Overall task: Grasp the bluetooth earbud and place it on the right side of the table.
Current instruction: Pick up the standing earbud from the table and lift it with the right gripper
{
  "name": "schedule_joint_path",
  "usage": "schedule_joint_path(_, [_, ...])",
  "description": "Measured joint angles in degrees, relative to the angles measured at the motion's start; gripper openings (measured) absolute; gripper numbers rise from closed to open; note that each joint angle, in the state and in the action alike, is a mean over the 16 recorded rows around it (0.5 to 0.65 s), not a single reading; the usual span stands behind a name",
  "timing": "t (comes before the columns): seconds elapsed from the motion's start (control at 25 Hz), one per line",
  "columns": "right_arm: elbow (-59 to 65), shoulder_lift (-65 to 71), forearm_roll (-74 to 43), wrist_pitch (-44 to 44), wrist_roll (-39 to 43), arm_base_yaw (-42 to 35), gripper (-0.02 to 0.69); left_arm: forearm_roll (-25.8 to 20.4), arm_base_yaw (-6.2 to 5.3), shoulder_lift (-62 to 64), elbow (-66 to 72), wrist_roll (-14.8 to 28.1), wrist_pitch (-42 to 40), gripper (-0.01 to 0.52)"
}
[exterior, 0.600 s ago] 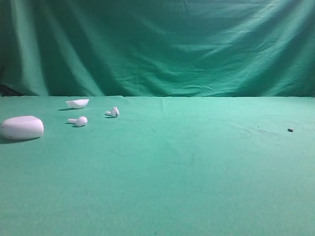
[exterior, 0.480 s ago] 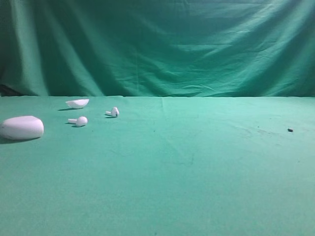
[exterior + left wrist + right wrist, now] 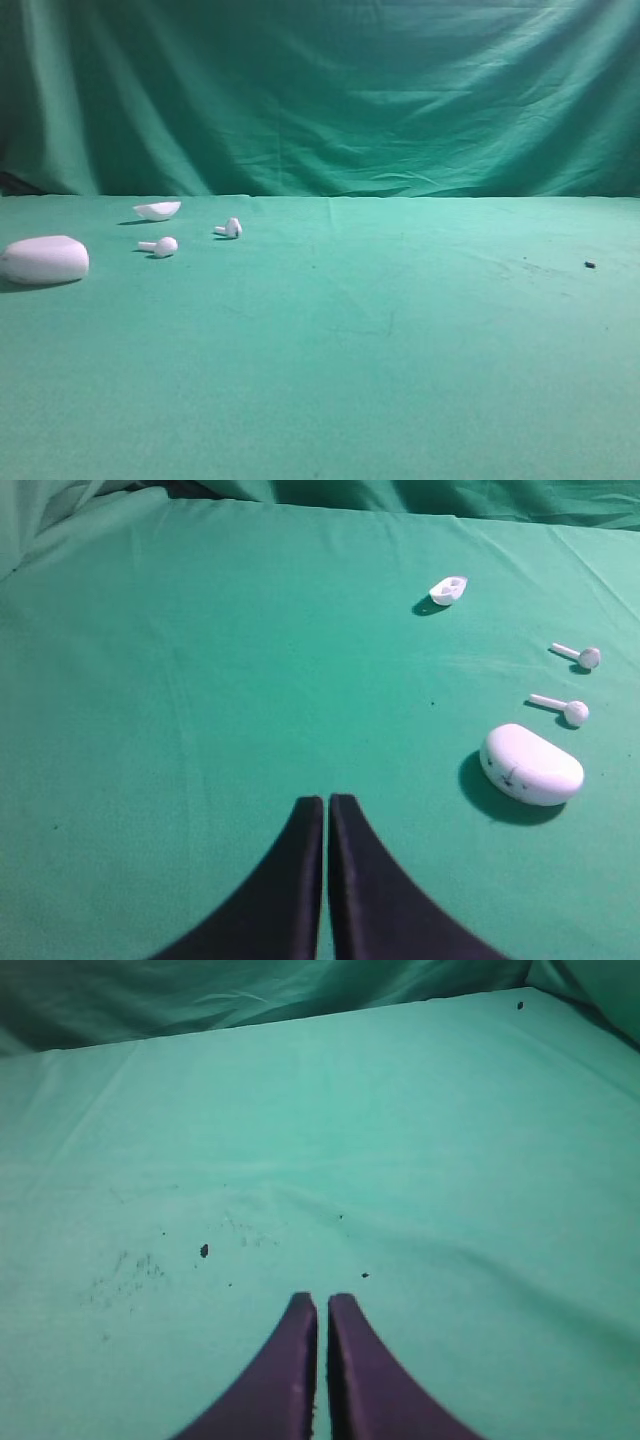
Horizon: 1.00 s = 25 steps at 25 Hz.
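The bluetooth earbud (image 3: 231, 228), tiny and white with a stubby stem and a lumpy head, lies on the green table (image 3: 400, 350) at the far left. It also shows in the left wrist view (image 3: 588, 658), far right. My left gripper (image 3: 326, 798) is shut and empty, well short of the earbud and to its left. My right gripper (image 3: 321, 1298) is shut and empty over bare green cloth. Neither gripper shows in the exterior view.
A second white earbud with a ball head (image 3: 162, 246) (image 3: 572, 712) lies between the task earbud and a white case (image 3: 45, 260) (image 3: 530, 765). A white bowl-shaped shell (image 3: 157, 210) (image 3: 447, 589) lies behind them. A dark speck (image 3: 590, 265) marks the right side.
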Motion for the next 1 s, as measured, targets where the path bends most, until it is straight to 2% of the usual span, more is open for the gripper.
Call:
schedule_joint_path(0.4, [-0.6, 0.1, 1.1, -14.8, 0.1, 0.0, 0.0, 0.0, 0.0, 0.0, 0.0, 0.0, 0.0, 0.0])
schedule_joint_path(0.56, [-4.0, 2.0, 1.7, -17.5, 0.1, 0.0, 0.0, 0.0, 0.0, 0.0, 0.0, 0.0, 0.0, 0.0])
schedule_joint_path(0.76, [-11.8, 8.6, 2.1, -13.2, 0.0, 0.0, 0.0, 0.0, 0.0, 0.0, 0.0, 0.0, 0.0, 0.0])
schedule_joint_path(1.0, [-23.7, 22.2, 2.5, 0.4, -2.0, 0.4, 0.0, 0.0, 0.0, 0.0, 0.0, 0.0, 0.0, 0.0])
